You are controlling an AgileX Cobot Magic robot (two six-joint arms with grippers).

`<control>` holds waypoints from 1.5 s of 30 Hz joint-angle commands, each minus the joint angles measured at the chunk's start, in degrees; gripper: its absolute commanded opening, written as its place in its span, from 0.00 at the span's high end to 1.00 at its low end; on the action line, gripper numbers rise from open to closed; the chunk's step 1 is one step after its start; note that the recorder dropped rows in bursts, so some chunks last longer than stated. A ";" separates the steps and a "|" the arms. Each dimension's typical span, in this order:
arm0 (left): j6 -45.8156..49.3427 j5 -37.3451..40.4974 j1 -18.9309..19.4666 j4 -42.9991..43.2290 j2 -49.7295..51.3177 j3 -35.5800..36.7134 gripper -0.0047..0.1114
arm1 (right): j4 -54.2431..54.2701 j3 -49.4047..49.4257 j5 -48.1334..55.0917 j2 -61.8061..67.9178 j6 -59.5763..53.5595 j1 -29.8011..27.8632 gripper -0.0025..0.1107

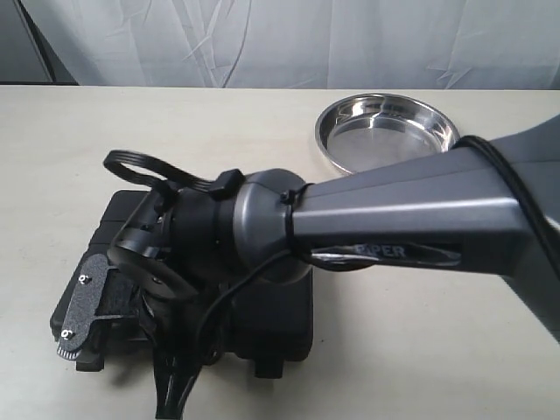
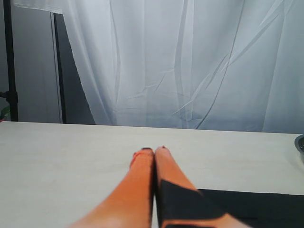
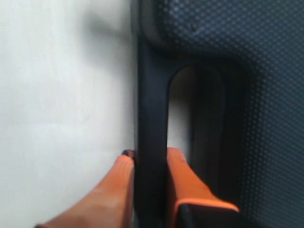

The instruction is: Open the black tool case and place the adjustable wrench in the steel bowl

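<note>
The black tool case point(image 1: 273, 325) lies closed at the front left of the table, mostly hidden behind my right arm. My right gripper point(image 3: 151, 156) is shut on the case's handle bar point(image 3: 152, 104), one orange finger on each side; the dotted lid point(image 3: 256, 95) lies beside it. The steel bowl point(image 1: 387, 140) stands empty at the back right. My left gripper point(image 2: 154, 151) is shut on nothing above bare table, with the case's edge point(image 2: 256, 206) beside it. The adjustable wrench is hidden.
The right arm's grey link point(image 1: 394, 219) crosses the scene from the right, over the case. A white curtain point(image 1: 280, 39) hangs behind the table. The bowl's rim point(image 2: 300, 145) shows at the edge of the left wrist view.
</note>
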 commanded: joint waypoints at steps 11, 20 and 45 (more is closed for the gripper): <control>-0.05 -0.09 -0.27 -0.07 -0.30 0.27 0.96 | 0.13 -0.21 -2.00 1.70 0.35 -0.24 0.91; -0.05 -0.09 -0.27 -0.07 -0.30 0.27 0.96 | -0.50 -0.21 -2.01 1.70 0.35 -0.24 0.76; -0.05 -0.09 -0.27 -0.07 -0.30 0.27 0.96 | -0.32 -0.21 -1.58 0.49 0.09 -0.24 0.99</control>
